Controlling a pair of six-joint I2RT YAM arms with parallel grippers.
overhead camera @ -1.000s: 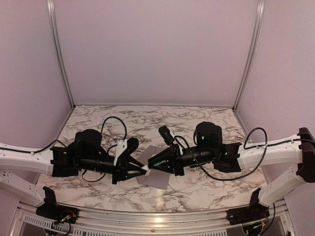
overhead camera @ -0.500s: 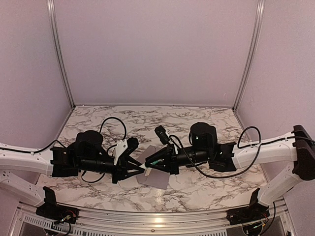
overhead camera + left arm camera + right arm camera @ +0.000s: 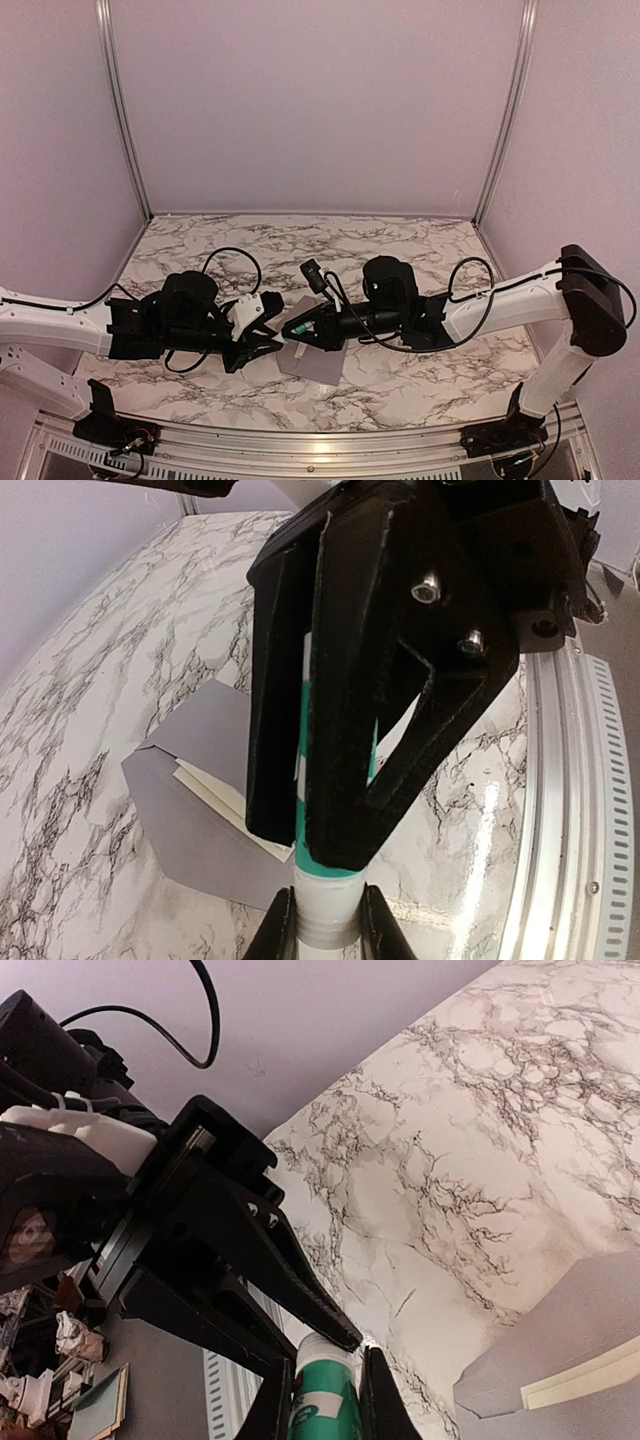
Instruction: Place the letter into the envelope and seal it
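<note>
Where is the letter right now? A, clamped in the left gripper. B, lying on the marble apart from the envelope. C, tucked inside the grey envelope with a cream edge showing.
C: the letter shows as a cream edge inside the open envelope, while the left gripper holds the green-white tube.

Grey envelope (image 3: 570, 1310) w/ cream letter (image 3: 585, 1372)

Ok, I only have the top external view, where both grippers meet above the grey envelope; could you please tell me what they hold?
Observer: The left wrist view shows a green-white tube; the left gripper is shut on its white end.
Operator: And the other arm?
Observer: The right gripper is shut on the tube's green part.
Operator: Is the paper inside?
Observer: Largely: the letter shows only a cream edge at the open mouth of the envelope.
</note>
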